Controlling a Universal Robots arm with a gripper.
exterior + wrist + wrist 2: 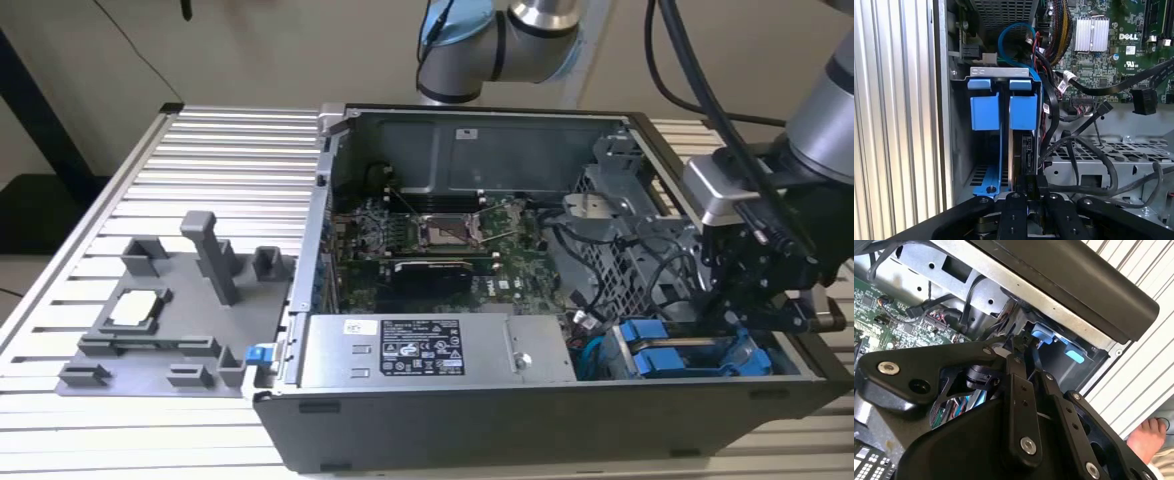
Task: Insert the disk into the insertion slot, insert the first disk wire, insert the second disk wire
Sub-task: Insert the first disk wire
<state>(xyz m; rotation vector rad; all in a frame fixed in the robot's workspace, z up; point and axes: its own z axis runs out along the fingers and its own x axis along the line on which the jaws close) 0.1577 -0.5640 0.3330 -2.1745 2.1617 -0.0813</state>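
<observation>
disk [1023, 112]: blue-framed, seated in insertion slot [956, 150] beside another blue carrier [985, 112].
gripper [1031, 195]: closed, apparently pinching black plug [1029, 180] at the disk's edge.
room: cables [1074, 150] crowd alongside.

The arm [501, 45] is seen rising at the back and is brought down again at the exterior view's right, where its grey wrist [721, 190] is bent downward. The black gripper [750, 318] is pointed steeply down. In both wrist views its jaws are drawn close together, with the linkage bars folded inward.
</observation>
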